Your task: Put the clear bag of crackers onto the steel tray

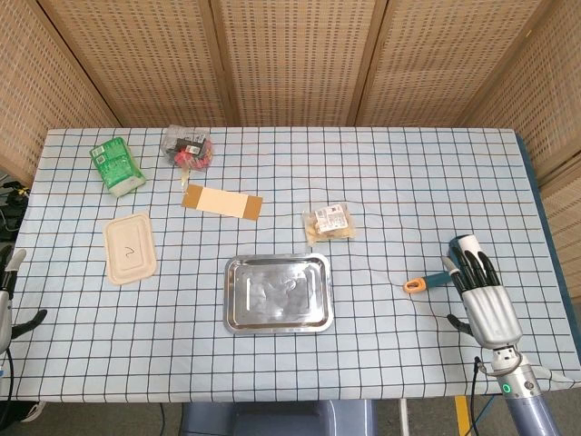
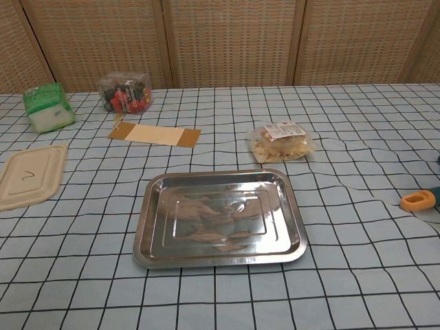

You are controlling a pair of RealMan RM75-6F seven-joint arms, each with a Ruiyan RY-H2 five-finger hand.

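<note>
The steel tray (image 2: 218, 217) lies closest to the chest camera, flat on the checked cloth of the counter (image 2: 357, 289), its mirrored floor bare and showing only wavy reflections. In the head view the same tray (image 1: 278, 292) sits near the front middle of the counter.

At the front right edge the right hand (image 1: 478, 289) rests above the cloth with its dark fingers held straight and slightly apart, gripping nothing. Just beside its fingertips lies a small tool with an orange ring end and a teal handle (image 1: 427, 282); I cannot tell whether the fingers touch it. The chest view shows only the orange end (image 2: 419, 200) at the right border. At the far left border the left hand (image 1: 11, 300) is only partly in view, and I cannot tell how its fingers lie.

Left of the tray lies a beige lidded container (image 1: 130, 247), well apart from it. Just beyond the tray's far right corner sits the clear bag of crackers (image 2: 280, 143), flat on the cloth, label up, near the tray but not touching it.

Further back, a brown and cream flat card (image 1: 222, 201) lies behind the tray. At the far left stand a green packet (image 1: 117, 166) and a clear plastic box of red produce with a dark label. Woven screens (image 1: 290, 59) close off the back.
</note>
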